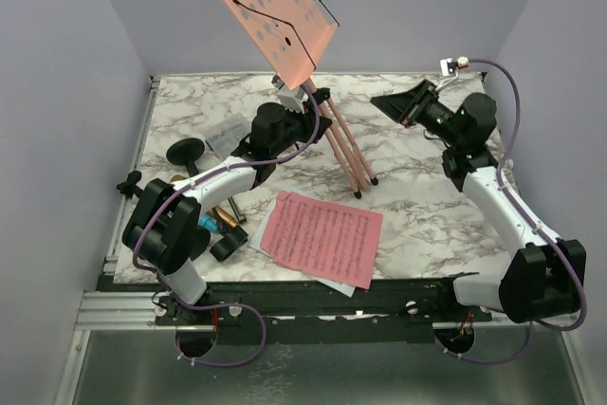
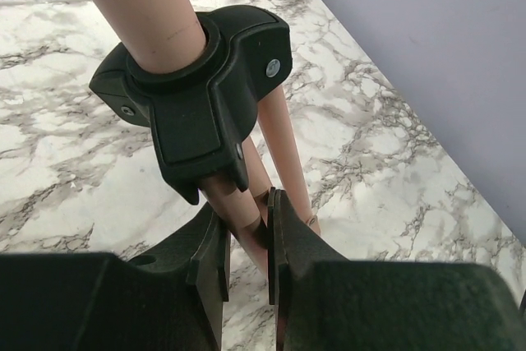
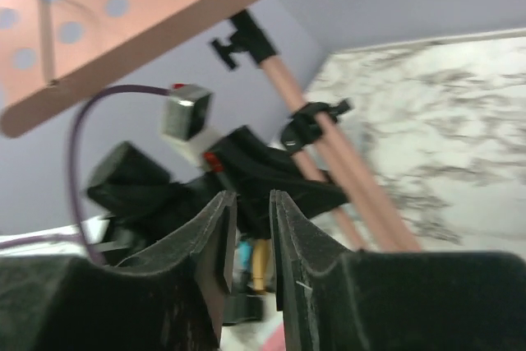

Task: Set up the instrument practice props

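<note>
The pink perforated music rack [image 1: 268,11] stands tilted at the back middle, its thin legs [image 1: 346,149] bunched together on the marble table. My left gripper [image 1: 296,111] is shut on one pink leg tube [image 2: 238,207], just below the black leg collar [image 2: 201,96]. My right gripper [image 1: 406,106] hovers to the right of the stand, jaws slightly open with nothing between them [image 3: 251,203]. Pink and white sheet-music pages [image 1: 322,234] lie at the front middle. Gold and blue microphones [image 1: 220,220] lie beside a black round-based mount [image 1: 229,245]. Another mount [image 1: 186,151] sits farther back on the left.
A small clear plastic box [image 1: 228,135] lies on the left, behind my left arm. Lilac walls close in the table [image 1: 427,215] on the left, back and right. A black rail [image 1: 313,301] runs along the near edge.
</note>
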You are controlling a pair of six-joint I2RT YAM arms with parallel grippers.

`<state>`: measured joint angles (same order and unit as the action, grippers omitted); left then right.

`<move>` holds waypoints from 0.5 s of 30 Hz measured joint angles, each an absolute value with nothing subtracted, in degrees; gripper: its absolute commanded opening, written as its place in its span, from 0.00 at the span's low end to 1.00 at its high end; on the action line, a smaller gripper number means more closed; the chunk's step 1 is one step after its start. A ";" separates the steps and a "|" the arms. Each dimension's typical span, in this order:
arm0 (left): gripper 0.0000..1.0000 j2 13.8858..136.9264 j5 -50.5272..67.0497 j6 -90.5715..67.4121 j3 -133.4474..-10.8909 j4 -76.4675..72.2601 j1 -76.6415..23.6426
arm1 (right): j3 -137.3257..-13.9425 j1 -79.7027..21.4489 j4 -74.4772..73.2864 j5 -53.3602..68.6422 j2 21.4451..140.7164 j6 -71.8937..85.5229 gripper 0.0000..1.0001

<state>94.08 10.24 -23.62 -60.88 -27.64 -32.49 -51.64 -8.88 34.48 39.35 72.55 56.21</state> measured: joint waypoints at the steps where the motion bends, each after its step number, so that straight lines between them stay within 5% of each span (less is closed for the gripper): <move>1: 0.00 94.08 10.24 -23.66 -60.90 -27.46 -32.49 | -54.52 -8.88 28.40 38.57 73.34 50.37 0.38; 7: 0.00 94.06 10.22 -24.27 -60.93 -27.00 -32.49 | -65.32 -10.33 6.50 32.47 80.31 27.53 0.56; 15: 0.00 94.06 10.20 -24.25 -60.93 -26.89 -32.53 | -65.73 -20.34 -1.87 20.88 87.68 11.90 0.58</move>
<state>94.06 10.20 -24.25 -60.93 -26.89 -32.53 -65.73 -20.34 -1.87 20.88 87.68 11.90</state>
